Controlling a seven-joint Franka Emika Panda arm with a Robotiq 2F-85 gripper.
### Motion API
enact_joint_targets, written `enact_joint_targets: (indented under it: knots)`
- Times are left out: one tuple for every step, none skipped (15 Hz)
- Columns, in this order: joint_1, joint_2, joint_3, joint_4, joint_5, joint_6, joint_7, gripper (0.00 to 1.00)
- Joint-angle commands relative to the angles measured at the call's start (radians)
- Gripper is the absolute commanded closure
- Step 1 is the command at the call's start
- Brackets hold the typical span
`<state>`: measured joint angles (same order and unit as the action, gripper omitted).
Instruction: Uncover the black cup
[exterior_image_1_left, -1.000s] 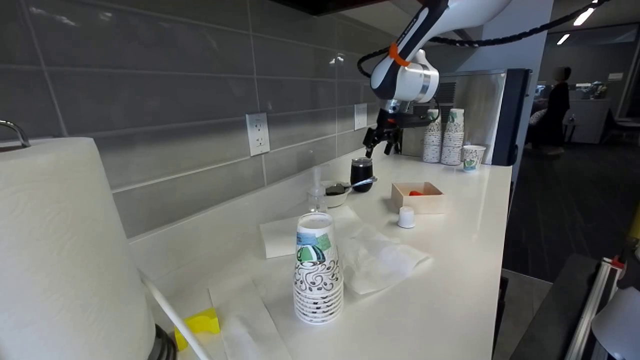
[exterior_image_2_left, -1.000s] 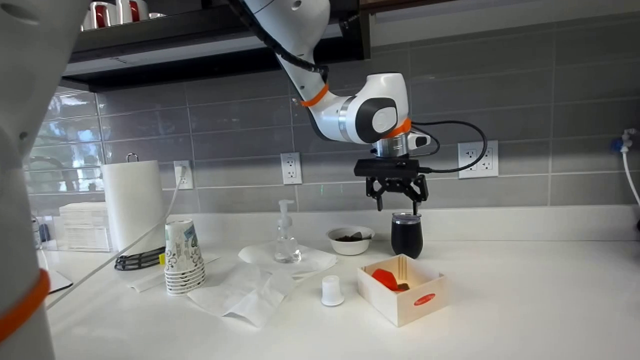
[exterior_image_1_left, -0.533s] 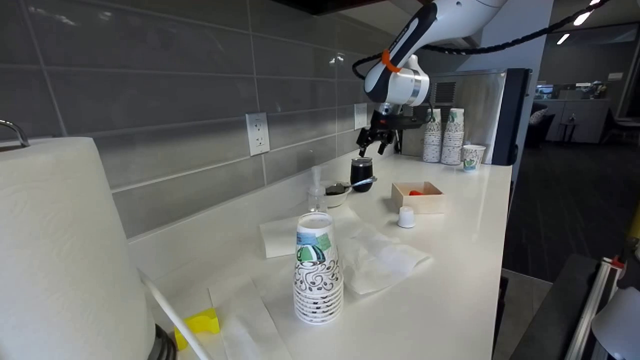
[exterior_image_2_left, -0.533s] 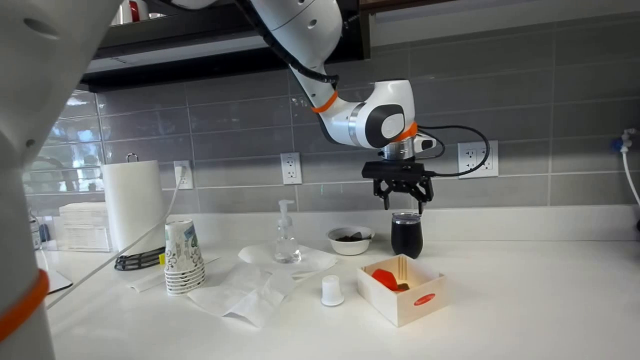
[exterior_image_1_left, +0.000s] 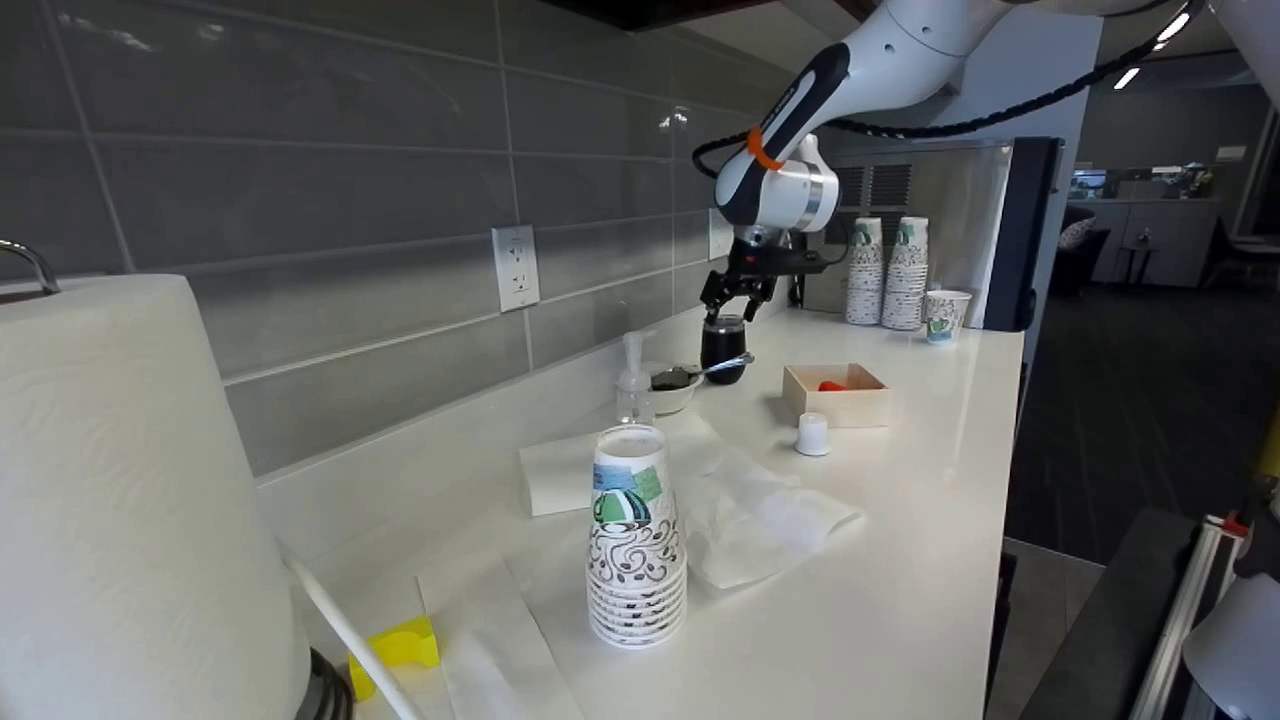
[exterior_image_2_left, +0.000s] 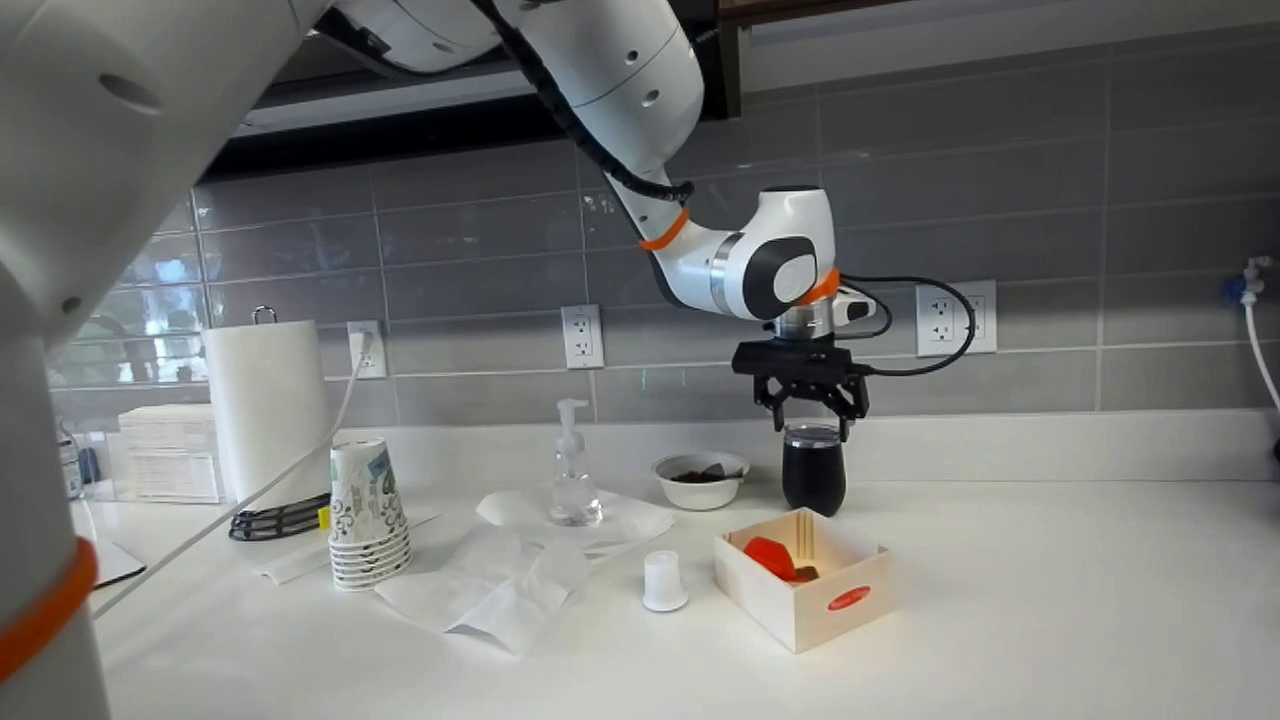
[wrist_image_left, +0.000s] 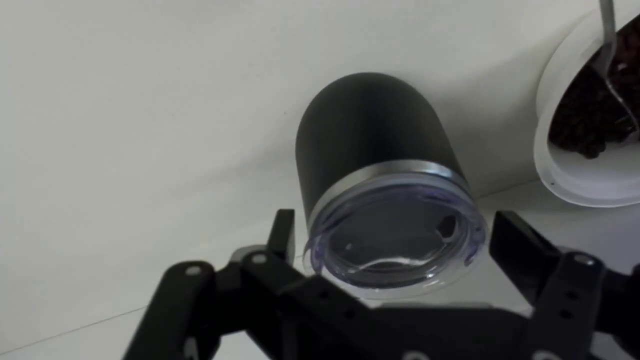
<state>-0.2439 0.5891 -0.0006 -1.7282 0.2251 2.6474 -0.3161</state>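
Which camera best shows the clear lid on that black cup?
The wrist view: the clear lid looks large there, seen from above. Both exterior views show it small and nearly side-on, atop the black cup.

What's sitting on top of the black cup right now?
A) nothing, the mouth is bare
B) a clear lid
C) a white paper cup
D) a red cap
B: the wrist view shows a clear lid, with glints of light on it, covering the mouth of the black cup.
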Motion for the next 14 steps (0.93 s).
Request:
enact_joint_targets:
  knots:
    - [-0.029,0.06,0.018,0.056,-0.006,0.015,0.011,0.0]
    - [-0.033,0.067,0.02,0.058,-0.005,0.014,0.009,0.0]
    - [-0.035,0.072,0.02,0.056,-0.007,0.02,0.01,0.0]
    - [-0.037,0.076,0.02,0.054,-0.009,0.024,0.011,0.0]
    - [-0.04,0.076,0.022,0.05,-0.008,0.03,0.009,0.0]
    - [-0.044,0.075,0.025,0.043,-0.007,0.039,0.004,0.0]
    - [-0.047,0.071,0.029,0.036,-0.006,0.05,0.002,0.0]
    - [-0.042,0.066,0.028,0.044,-0.011,0.044,0.011,0.0]
    - [-0.025,0.05,0.021,0.069,-0.023,0.015,0.035,0.0]
    - [-0.022,0.044,0.022,0.071,-0.027,0.016,0.038,0.0]
    - [-0.017,0.034,0.023,0.077,-0.03,0.018,0.043,0.0]
    - [-0.014,0.026,0.025,0.082,-0.031,0.021,0.046,0.0]
    - [-0.01,0.018,0.026,0.086,-0.032,0.023,0.05,0.0]
    - [-0.007,0.013,0.027,0.091,-0.032,0.024,0.051,0.0]
